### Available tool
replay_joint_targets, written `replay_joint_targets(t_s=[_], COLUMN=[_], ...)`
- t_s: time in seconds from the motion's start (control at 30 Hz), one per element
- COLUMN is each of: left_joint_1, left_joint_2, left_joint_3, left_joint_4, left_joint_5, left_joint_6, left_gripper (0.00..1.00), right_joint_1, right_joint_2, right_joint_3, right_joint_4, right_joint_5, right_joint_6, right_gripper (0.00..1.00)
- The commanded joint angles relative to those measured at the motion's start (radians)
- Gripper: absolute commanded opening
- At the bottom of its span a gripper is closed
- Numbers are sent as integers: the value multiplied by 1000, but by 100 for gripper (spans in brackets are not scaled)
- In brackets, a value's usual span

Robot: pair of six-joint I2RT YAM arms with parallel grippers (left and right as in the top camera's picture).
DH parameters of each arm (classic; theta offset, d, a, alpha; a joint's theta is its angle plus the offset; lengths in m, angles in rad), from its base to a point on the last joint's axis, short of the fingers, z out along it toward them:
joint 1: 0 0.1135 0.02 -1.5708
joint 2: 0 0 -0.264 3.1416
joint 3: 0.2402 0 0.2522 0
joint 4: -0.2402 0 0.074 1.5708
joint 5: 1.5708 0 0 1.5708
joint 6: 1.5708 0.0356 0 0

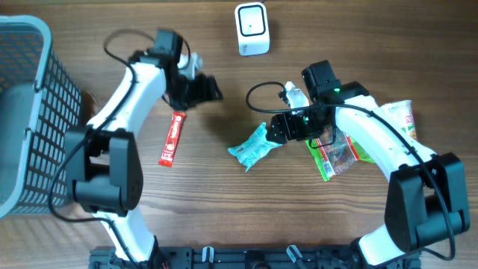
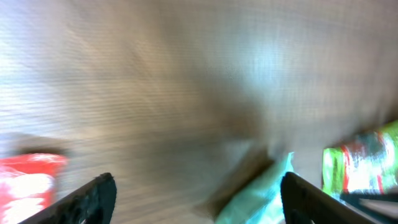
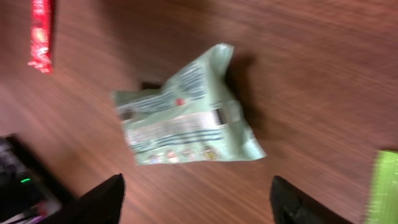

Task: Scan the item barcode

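Where the wooden table (image 1: 224, 217) meets the left edge of the overhead view, a grey mesh basket (image 1: 33, 90) stands, cut off by the frame, so its contents cannot be judged. Near the table's middle the pale green packet (image 1: 254, 147) lies flat on the wood, printed face up. Its long axis runs from lower left to upper right in the overhead view, and blur in the right wrist view leaves the print unreadable. The right gripper (image 3: 198, 183) hovers just beside its upper-right end, jaws apart, holding nothing. The left gripper (image 2: 198, 183), jaws likewise apart, hangs near a red stick packet (image 1: 172, 139). A green-and-red pouch (image 1: 340, 158) is partly hidden beneath the right arm. A white scanner (image 1: 252, 28) stands well apart at the far edge.
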Motion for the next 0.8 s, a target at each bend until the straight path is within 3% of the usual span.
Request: replay_joint_targets(t_s=[0.0, 0.07, 0.33, 0.7, 0.73, 0.77], left_joint_1=[28, 47, 45, 45, 45, 45], left_joint_2=[-58, -58, -58, -58, -58, -58], left_joint_3=[104, 97, 97, 97, 97, 97], left_joint_4=[-30, -58, -63, -63, -63, -63], left_joint_5=[-326, -382, -381, -381, -381, -381], left_joint_6=[-48, -48, -48, -48, -48, -48], left_gripper=[100, 100, 100, 100, 100, 100], right_joint_1=[0, 0, 84, 141, 141, 141], right_joint_2=[-13, -12, 44, 124, 140, 148], right_joint_3=[-2, -39, -191, -220, -219, -219], right_joint_4=[24, 85, 355, 358, 359, 360], right_joint_5=[79, 85, 13, 41, 41, 41], right_joint_6=[-80, -82, -129, -103, -102, -102], right_gripper=[72, 71, 70, 71, 70, 55])
